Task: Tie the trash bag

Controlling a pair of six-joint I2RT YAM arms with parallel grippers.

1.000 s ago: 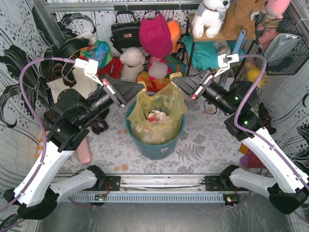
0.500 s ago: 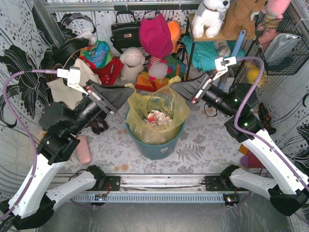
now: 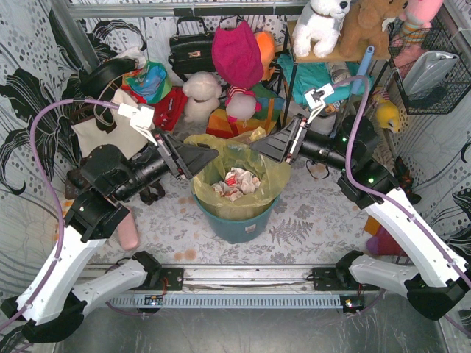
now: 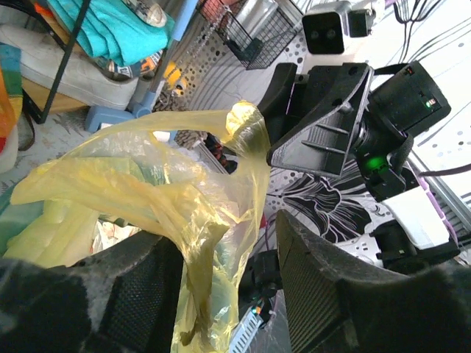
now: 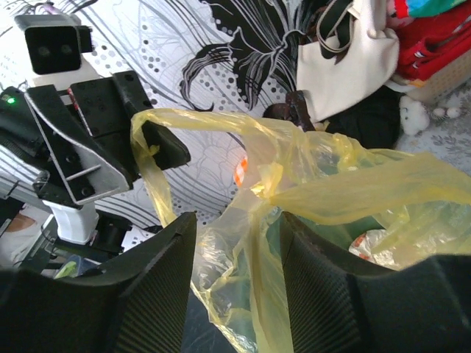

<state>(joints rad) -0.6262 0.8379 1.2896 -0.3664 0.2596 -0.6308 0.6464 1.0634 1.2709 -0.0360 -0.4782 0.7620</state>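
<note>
**At table centre: bag in bin, 2 grippers at its rim**

Mid-table, the trash bag (image 3: pixel 237 170) sits inside the teal bin (image 3: pixel 239 222). Its yellow-green film is folded out over the bin's rim and its mouth is open. Crumpled white paper (image 3: pixel 235 182) lies inside, visible from the top camera. I see no knot in the film.

On my left side, the left gripper (image 3: pixel 208 156) reaches in at the bag's left rim. From its wrist camera I see the 2 fingers (image 4: pixel 118 294) spread apart. A twisted strip of bag film hangs loose through the gap, and I can't tell if it touches either pad. I call that hand spread, not pinching.

On my right side, the right gripper (image 3: pixel 259 147) sits at the bag's upper right rim, pointing toward the left one. The 2 tips are near each other above the bag mouth but apart. Its wrist camera shows both fingers (image 5: pixel 147 294) parted. A bunched fold of film rises between them and drapes across, and daylight shows on both sides of it. That hand is spread too, clamped on nothing.

Each wrist view shows a stretched flap of film running toward the opposite gripper.

Outward from the bin is the floral table cover (image 3: pixel 302 220). A cream tote bag (image 3: pixel 99 132) lies at back left and a black handbag (image 3: pixel 191 48) hangs behind. A white plush dog (image 3: pixel 320 26) sits on the back shelf.
</note>
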